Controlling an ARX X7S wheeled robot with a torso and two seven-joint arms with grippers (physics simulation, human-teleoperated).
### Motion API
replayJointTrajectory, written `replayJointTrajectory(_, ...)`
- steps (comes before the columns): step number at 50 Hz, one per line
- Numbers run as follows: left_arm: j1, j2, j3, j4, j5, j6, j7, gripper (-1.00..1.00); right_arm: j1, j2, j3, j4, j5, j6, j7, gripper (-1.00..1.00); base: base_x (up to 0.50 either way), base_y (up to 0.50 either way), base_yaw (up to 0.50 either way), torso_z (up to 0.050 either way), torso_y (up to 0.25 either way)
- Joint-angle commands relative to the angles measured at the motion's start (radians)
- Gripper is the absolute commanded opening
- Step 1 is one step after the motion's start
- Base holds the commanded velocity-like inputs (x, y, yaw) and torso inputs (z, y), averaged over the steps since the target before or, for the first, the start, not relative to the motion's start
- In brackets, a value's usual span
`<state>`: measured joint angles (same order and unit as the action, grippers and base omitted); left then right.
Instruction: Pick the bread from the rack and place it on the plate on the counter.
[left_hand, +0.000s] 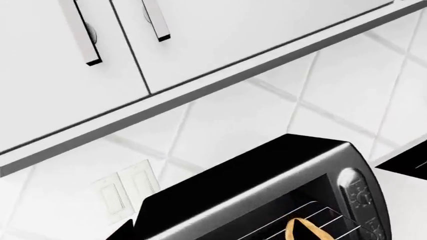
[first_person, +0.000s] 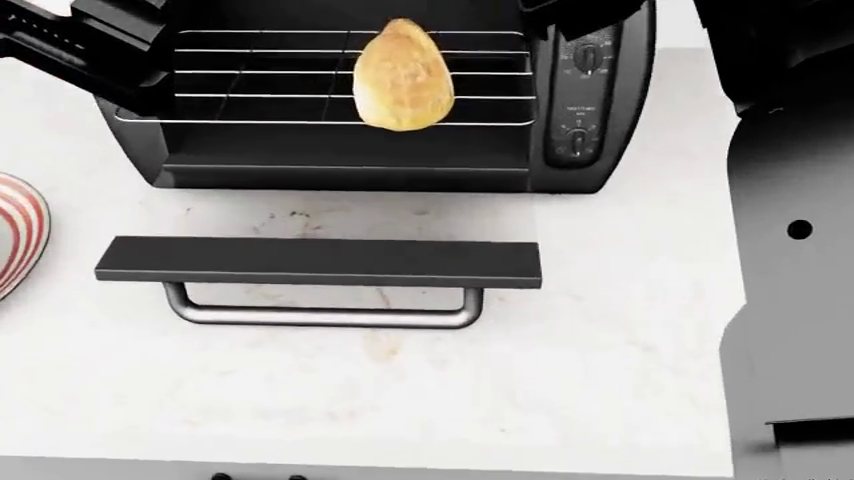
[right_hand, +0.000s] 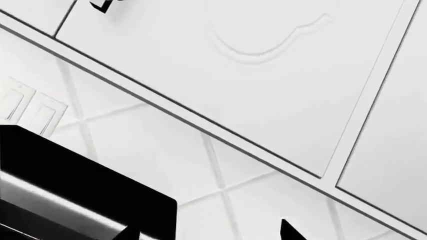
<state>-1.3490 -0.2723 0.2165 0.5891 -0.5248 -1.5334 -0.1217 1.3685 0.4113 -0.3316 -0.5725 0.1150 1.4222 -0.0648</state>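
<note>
Bench (first_person: 627, 330): we are seeing it carrying everything, bare stone lying ahead of the oven.
Oven (first_person: 587, 90): its door (first_person: 318, 262) is lying folded flat, leaving the rack (first_person: 240, 95) reachable.
Plate (first_person: 16, 240): we are seeing it waiting at the left edge.
Bread (first_person: 402, 75): it is resting on the rack, untouched.
Hands: neither is showing clearly; we cannot tell released or clenched.

Matte black boxy left arm (first_person: 94, 45) with ribbed, layered edges at the head view's upper left, dark grey flat-panelled right arm (first_person: 787, 250) along the right side, one small round black hole in its panel, stepped lower edge
</note>
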Motion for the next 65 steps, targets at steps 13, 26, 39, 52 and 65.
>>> replayJointTrajectory(13, -0.021, 0.004, -0.034, -0.008, -0.038, -0.005, -0.012, 1.00, 0.011, -0.015, 0.007, -0.001, -0.013, 0.002, -0.017, 1.00, 0.26, 0.00, 0.00, 0.047, 0.074)
replayJointTrajectory(26, -0.021, -0.002, -0.039, -0.004, -0.070, -0.009, -0.032, 1.00, 0.026, -0.013, 0.001, -0.009, -0.010, 0.010, -0.018, 1.00, 0.26, 0.00, 0.00, 0.047, 0.074)
replayJointTrajectory(39, -0.004, 0.017, -0.075, -0.003, -0.139, -0.031, -0.087, 1.00, 0.026, -0.007, -0.008, -0.014, -0.009, 0.016, -0.014, 1.00, 0.19, 0.00, 0.00, 0.039, 0.051)
replayJointTrajectory(52, 0.087, 0.054, -0.097, -0.160, -0.244, 0.046, 0.029, 1.00, 0.031, -0.009, 0.002, -0.028, 0.001, 0.023, -0.021, 1.00, 0.00, 0.00, 0.00, 0.000, 0.000)
replayJointTrajectory(65, 0.127, 0.061, -0.169, -0.226, -0.342, 0.031, 0.070, 1.00, 0.048, -0.013, -0.001, -0.025, 0.003, 0.023, -0.018, 1.00, 0.00, 0.00, 0.00, 0.000, 0.000)
